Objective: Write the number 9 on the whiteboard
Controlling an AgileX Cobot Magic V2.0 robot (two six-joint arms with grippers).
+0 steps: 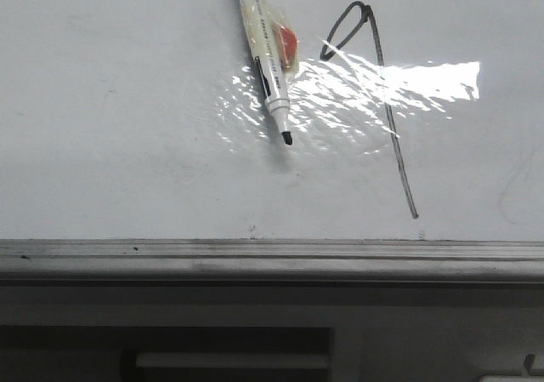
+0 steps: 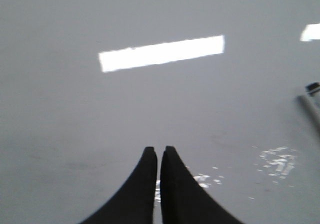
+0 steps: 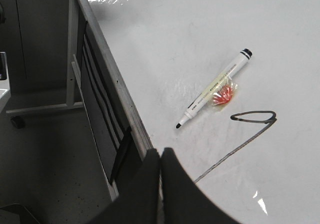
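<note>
The number 9 (image 1: 374, 93) is drawn on the whiteboard (image 1: 127, 127) as a thin dark line, a small loop at the top and a long slanting tail; the right wrist view shows it too, the number 9 (image 3: 250, 126). A white marker (image 1: 265, 54) lies uncapped on the board just left of the 9, tip toward the front edge, with a clear wrapper and a red patch beside it. That marker (image 3: 212, 88) lies free, well ahead of my right gripper (image 3: 161, 152), which is shut and empty above the board's edge. My left gripper (image 2: 158, 150) hovers shut and empty over bare whiteboard (image 2: 100, 114).
A grey metal edge strip (image 1: 272, 259) runs along the whiteboard's front. Below it sits a grey panel with slots (image 3: 100, 109), then the floor and a stand leg (image 3: 40, 108). Bright glare patches (image 1: 408, 80) lie on the board. The marker's end (image 2: 312, 97) shows in the left wrist view.
</note>
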